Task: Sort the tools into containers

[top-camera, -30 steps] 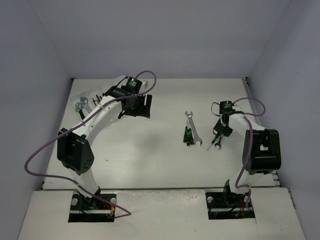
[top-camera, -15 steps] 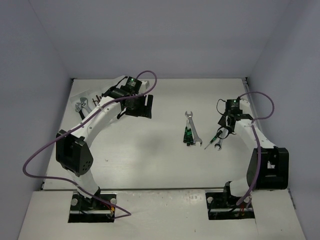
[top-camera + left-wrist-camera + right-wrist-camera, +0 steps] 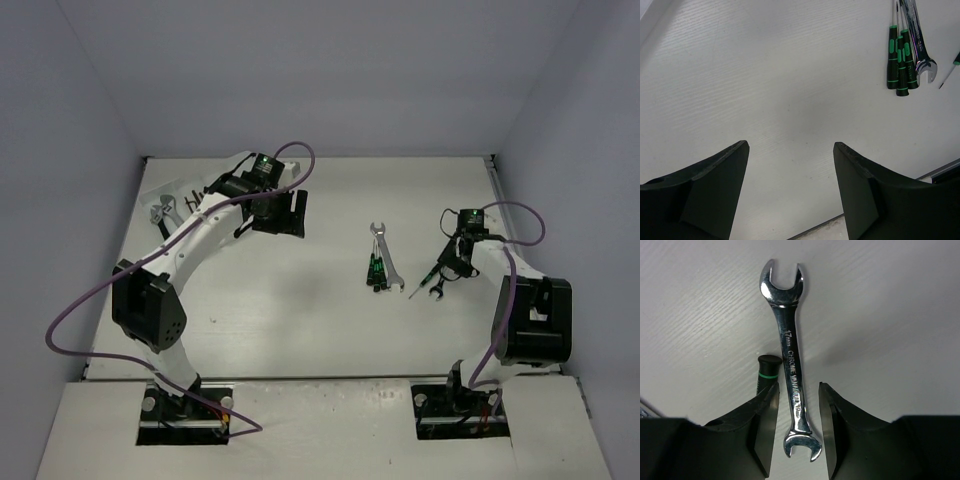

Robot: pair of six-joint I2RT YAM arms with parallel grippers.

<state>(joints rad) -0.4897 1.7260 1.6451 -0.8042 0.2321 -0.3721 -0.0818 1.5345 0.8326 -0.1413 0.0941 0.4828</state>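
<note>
Top external view, starting at your left: the white tray (image 3: 152,188) sits at the table's far left corner. Silver wrenches (image 3: 160,212) and dark hex keys (image 3: 190,200) lie in it, but you cannot tell which compartment holds which. The left arm (image 3: 200,235) crosses in front of the tray's right part.

Your left gripper (image 3: 287,214) hangs just right of the tray. Its fingers (image 3: 715,190) are spread wide over bare table (image 3: 765,75) and hold nothing.

Near the middle lie three black screwdrivers (image 3: 899,60) with green bands, packed side by side and touching a silver open-end wrench (image 3: 918,44). They are well apart from both grippers.

On your right, the right gripper (image 3: 799,390) is down at the table over a second open-end wrench (image 3: 790,357), which lies flat. The fingers stand apart on either side of its shaft, and neither visibly presses it. A single screwdriver (image 3: 767,369) with a green ring lies just beside the wrench, partly hidden under one finger. The wrench shaft is stamped "17mm CHROME VANADIUM 19".
</note>
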